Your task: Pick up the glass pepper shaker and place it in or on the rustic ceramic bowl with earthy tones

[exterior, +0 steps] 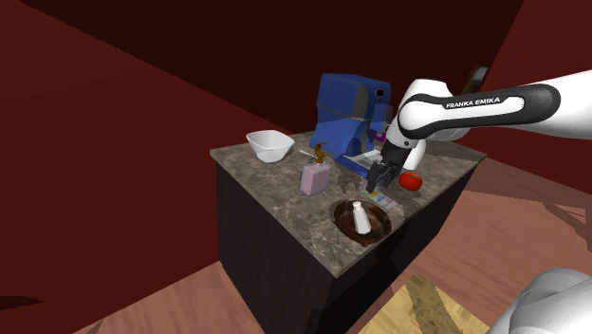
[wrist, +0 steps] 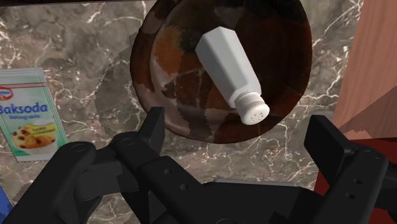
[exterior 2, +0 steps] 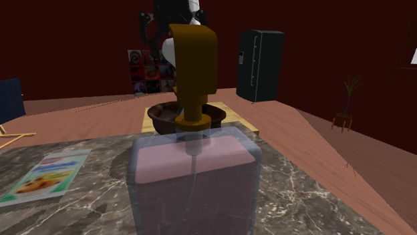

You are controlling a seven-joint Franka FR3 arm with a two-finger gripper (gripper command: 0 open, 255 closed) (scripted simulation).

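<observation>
Brown and mottled with rust and cream patches, the bowl point(exterior: 338, 214) sits near the desk's point(exterior: 275, 190) front edge in the shoulder view. The shaker point(exterior: 360, 218) stands inside it, white-bodied, with its perforated cap up. In the wrist view the shaker point(wrist: 229, 73) rests on the inner floor of the bowl point(wrist: 172, 70), off-centre, touching nothing but the bowl.

The gripper point(exterior: 377, 185) hangs just above the bowl, off its far rim in the shoulder view. Its black fingers are spread wide and hold nothing. In the wrist view the gripper point(wrist: 236, 126) has one fingertip over the bowl's rim and the other beyond the rim (the shaker is apart from both).

A "Baksoda" packet point(wrist: 28, 114) lies flat on the marble beside the bowl. A soap dispenser point(exterior: 316, 176) with pink liquid and a brown pump stands near the bowl, to its upper left in the shoulder view. In the second exterior view the dispenser point(exterior 2: 194, 180) partly hides the bowl point(exterior 2: 164, 117) behind it. A white bowl point(exterior: 270, 145), a blue machine point(exterior: 351, 109) and a red, tomato-like thing point(exterior: 410, 179) all stand farther from the brown bowl.
</observation>
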